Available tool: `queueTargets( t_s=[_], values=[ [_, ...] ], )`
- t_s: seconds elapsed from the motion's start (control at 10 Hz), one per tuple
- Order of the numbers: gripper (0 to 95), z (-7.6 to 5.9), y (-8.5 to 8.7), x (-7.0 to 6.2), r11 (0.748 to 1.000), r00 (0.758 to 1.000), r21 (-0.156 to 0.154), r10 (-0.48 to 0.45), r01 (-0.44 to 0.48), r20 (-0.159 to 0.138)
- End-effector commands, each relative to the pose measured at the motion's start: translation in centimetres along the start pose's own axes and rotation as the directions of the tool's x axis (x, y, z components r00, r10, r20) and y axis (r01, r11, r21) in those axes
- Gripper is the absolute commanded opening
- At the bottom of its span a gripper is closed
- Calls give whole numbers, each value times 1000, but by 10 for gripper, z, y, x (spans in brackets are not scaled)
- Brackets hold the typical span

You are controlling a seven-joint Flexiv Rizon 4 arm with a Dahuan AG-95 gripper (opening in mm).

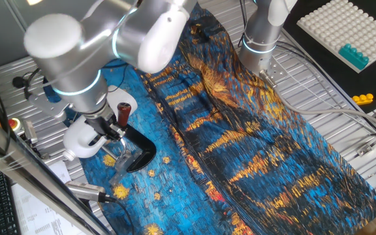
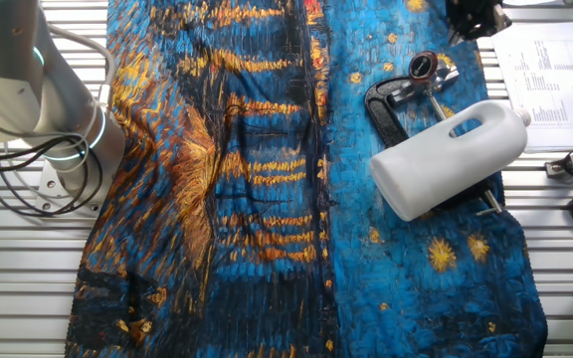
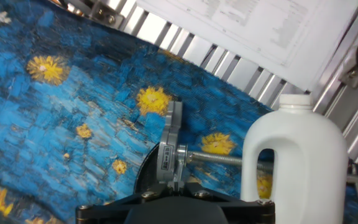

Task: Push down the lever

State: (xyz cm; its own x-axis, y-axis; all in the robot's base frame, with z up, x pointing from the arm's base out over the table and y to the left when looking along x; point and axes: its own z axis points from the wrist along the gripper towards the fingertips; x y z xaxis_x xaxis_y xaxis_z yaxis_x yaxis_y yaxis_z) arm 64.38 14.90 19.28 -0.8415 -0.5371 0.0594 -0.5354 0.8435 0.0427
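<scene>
In one fixed view the gripper (image 1: 113,134) hangs beside the lever (image 1: 123,112), whose knob stands by the white jug (image 1: 80,139).

The other fixed view shows the lever (image 2: 427,70) by the black clamp frame.

The hand view hides the fingers; opening cannot be told.

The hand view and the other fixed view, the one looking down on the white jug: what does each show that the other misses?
Only the hand view shows the metal bracket and threaded rod up close. Only the other fixed view shows the lever with its reddish-brown knob, the robot's pedestal and the whole cloth. Both show the white jug with its handle hole, the starry blue cloth and the printed paper.
</scene>
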Motion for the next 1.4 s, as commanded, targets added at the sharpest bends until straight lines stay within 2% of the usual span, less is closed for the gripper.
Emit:
queueTargets(
  t_s=[0.1, 0.2, 0.3, 0.4, 0.6, 0.8, 1.1, 1.4],
  values=[
    [0, 0, 0, 2, 1000, 1000, 9, 1, -1, 5],
    [0, 0, 0, 2, 1000, 1000, 22, 0, 1, -9],
    [0, 0, 0, 2, 999, 999, 51, -11, 13, -30],
    [0, 2, 0, 3, 998, 999, 54, -10, 13, -42],
    [0, 13, 0, 11, 998, 998, 53, -21, 24, -52],
    [0, 22, 0, 18, 997, 998, 64, -31, 35, -49],
    [0, 28, -7, 21, 994, 996, 90, -57, 63, -63],
    [0, 34, -18, 28, 993, 995, 96, -66, 72, -72]
  ],
)
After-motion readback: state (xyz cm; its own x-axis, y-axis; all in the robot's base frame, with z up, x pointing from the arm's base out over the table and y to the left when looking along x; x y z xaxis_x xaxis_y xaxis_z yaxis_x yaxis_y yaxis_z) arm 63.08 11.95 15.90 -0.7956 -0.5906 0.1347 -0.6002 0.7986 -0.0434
